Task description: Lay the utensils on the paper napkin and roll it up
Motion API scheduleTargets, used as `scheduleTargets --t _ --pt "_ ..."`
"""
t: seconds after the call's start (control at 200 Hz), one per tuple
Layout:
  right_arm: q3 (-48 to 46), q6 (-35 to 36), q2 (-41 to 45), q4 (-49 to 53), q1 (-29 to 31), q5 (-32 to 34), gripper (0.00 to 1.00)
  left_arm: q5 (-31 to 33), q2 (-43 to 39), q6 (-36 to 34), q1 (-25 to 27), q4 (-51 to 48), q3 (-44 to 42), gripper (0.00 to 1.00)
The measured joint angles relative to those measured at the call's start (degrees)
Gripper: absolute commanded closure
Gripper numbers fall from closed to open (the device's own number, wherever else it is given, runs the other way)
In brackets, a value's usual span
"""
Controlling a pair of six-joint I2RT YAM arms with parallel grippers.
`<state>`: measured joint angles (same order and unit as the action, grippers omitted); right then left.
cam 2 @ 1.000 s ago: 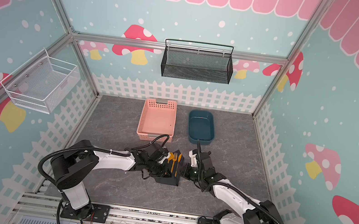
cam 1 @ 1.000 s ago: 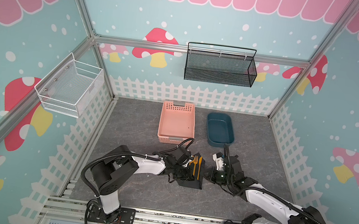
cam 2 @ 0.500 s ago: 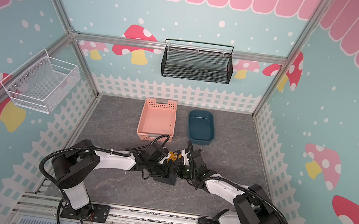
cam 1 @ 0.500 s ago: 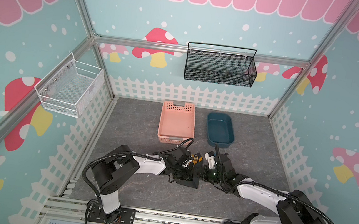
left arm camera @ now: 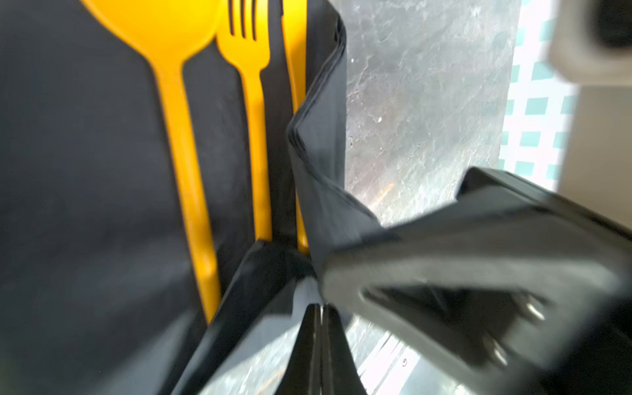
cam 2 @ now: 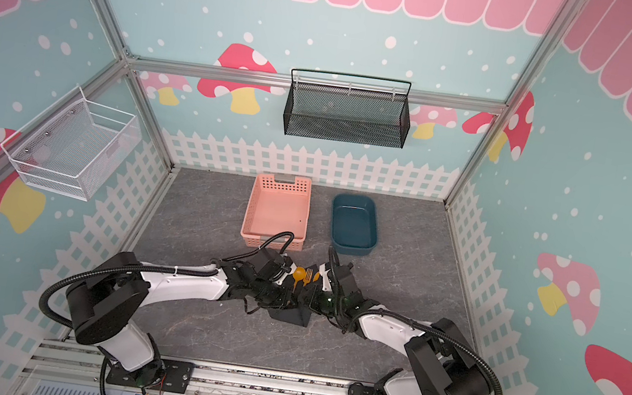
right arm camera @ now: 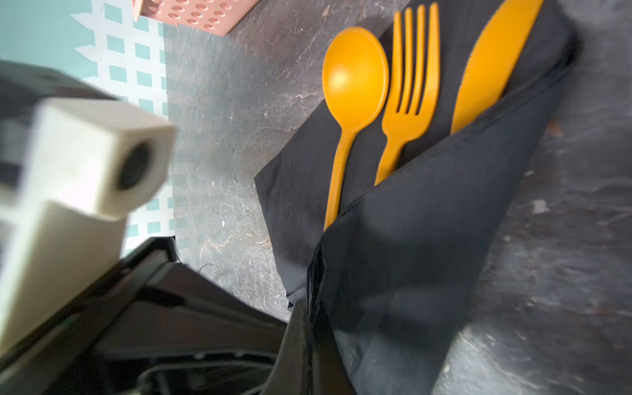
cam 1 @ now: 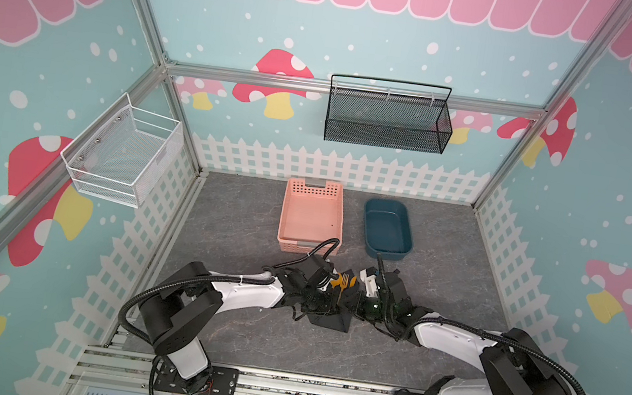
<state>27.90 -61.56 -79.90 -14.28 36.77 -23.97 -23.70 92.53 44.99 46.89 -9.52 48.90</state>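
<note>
Black paper napkin (right arm camera: 427,239) lies on the table (right arm camera: 222,136), with the utensils (left arm camera: 253,136) side by side on it: spoon (right arm camera: 354,78), fork (right arm camera: 408,102), knife (right arm camera: 485,75). We judge the rolling begun. Right fingers (right arm camera: 290,349) are clamped on a corner, the flap lying over the handles. Left fingers (left arm camera: 307,349) are together at the near edge; whether they pinch paper we cannot tell. Next move calls for carrying the flap across and keeping the cutlery parallel. We find no writing legible.

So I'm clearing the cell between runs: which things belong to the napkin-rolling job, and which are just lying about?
Job: spoon, fork, knife, black napkin folded over their handles.
Lying about: pink basket, dark blue tub, black mesh wall basket, white wire wall basket.
</note>
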Motion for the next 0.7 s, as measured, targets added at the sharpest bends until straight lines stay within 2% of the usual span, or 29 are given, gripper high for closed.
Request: scheduleTargets --t 0.315,0.7 --pt "1.0 0.0 -1.8 -0.4 0.0 -0.1 0.99 2.8 -2.4 -3.3 -0.4 -6.1 -1.8 0.94" --pt "2.0 0.2 -3.4 -1.7 0.0 -1.0 0.99 3.2 0.1 -4.7 -0.4 -5.7 -2.4 0.96"
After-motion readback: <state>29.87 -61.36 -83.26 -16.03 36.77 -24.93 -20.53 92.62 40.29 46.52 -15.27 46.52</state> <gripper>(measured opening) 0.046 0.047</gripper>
